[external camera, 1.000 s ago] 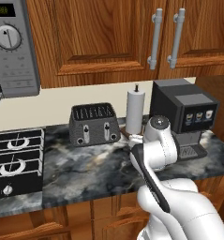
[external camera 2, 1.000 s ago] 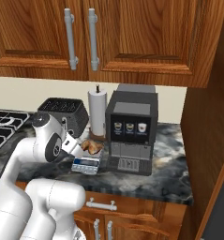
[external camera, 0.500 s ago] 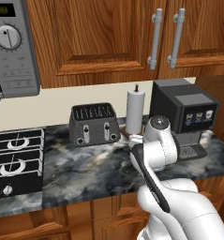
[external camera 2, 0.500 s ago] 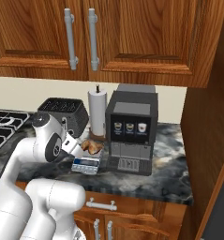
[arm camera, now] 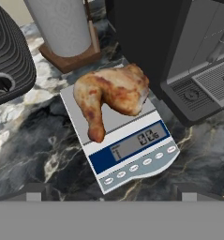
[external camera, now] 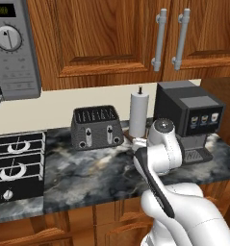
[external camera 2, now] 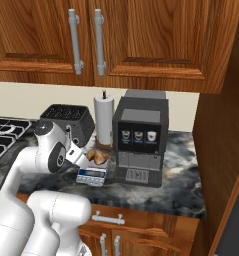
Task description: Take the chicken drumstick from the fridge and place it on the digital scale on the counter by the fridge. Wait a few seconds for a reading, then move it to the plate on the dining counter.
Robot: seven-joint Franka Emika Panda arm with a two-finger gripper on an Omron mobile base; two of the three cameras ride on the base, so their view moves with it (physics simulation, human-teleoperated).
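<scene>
At the centre of my hand view, the chicken drumstick (arm camera: 112, 96) lies golden-brown and lumpy on the digital scale (arm camera: 132, 152). My gripper (arm camera: 108, 194) hangs above it, spread wide and holding nothing.

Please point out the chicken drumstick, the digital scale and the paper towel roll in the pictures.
chicken drumstick (arm camera: 114, 93), hand view, on the thick meaty part.
digital scale (arm camera: 132, 154), hand view, on the blue display panel.
paper towel roll (external camera 2: 103, 120), right base view, on the white side of the roll.

Warm wooden cabinets (external camera: 111, 38) with steel bar handles (external camera 2: 75, 40) up at 12 o'clock, cream wall (external camera: 63, 108) underneath, dark marbled worktop (external camera: 92, 175) below.
</scene>
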